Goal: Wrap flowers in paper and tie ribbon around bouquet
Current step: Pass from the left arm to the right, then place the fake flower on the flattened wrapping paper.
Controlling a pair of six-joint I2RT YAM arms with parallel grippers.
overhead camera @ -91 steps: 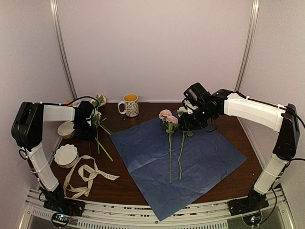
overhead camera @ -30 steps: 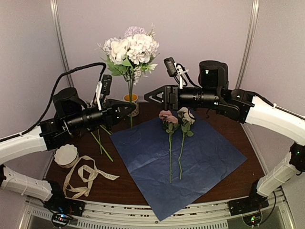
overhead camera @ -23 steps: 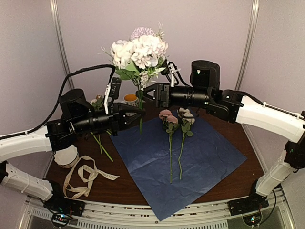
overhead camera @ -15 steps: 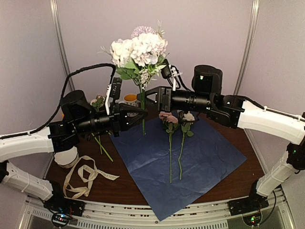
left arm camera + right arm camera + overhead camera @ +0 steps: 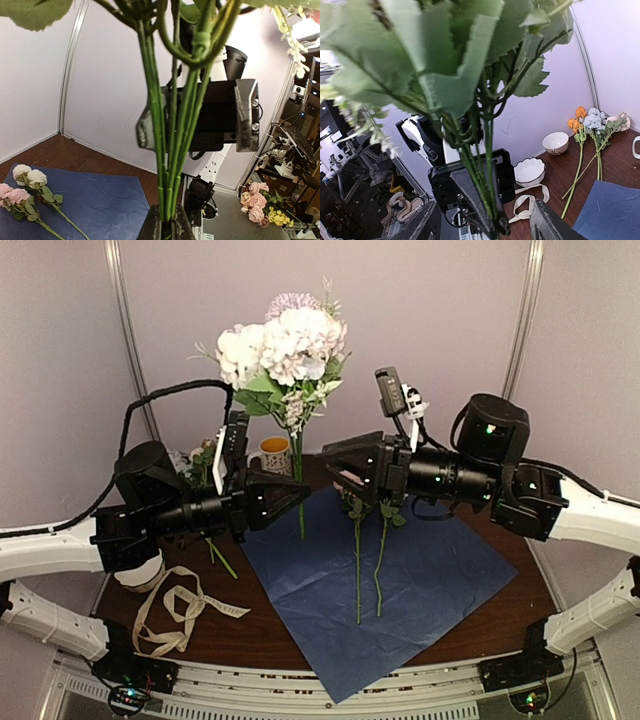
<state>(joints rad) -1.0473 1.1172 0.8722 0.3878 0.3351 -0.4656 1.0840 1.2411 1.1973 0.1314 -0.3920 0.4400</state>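
My left gripper is shut on the green stems of a bunch of white and lilac flowers, held upright above the paper's far left corner. My right gripper stands open facing it, fingertips just right of the stems and apart from them. The blue paper lies flat on the table with two single flowers on it, blooms away from me. The beige ribbon curls at the near left. In the right wrist view the stems rise ahead of the open fingers. The bouquet is in view.
A patterned mug stands behind the held stems. More orange and pale blue flowers lie at the left by a small bowl and a white scalloped bowl. Walls close in the back and sides.
My right gripper has drawn back to the right, away from the stems, its jaws narrowing and then widening. The left gripper still holds the bunch upright, shifted slightly.
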